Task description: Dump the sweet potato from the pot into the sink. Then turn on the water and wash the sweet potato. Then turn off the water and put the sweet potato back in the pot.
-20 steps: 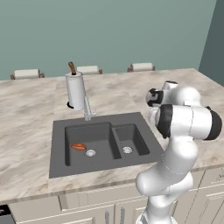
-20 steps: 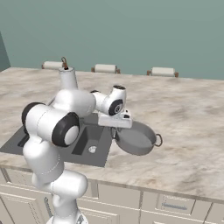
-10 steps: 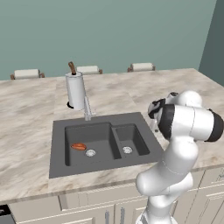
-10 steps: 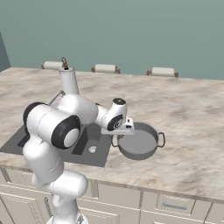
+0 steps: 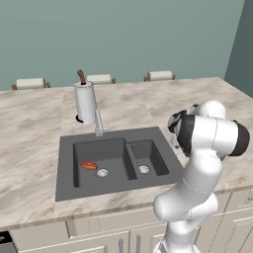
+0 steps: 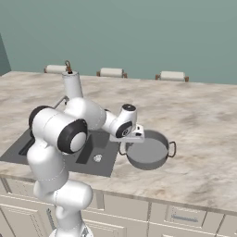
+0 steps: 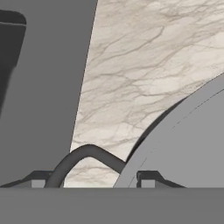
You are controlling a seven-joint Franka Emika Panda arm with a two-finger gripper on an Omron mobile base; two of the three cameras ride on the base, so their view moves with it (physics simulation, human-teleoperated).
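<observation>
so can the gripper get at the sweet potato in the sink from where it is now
Probably yes. The sweet potato lies uncovered in the sink's left basin, nothing over it, while the gripper sits by the pot with jaws apart.

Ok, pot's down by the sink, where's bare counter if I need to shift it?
Bare marble lies right of the pot toward the counter's end, and behind it up to the back edge. Left of the sink is bare too. Crowded: the strip behind the sink, with the faucet and paper-towel roll.
</observation>
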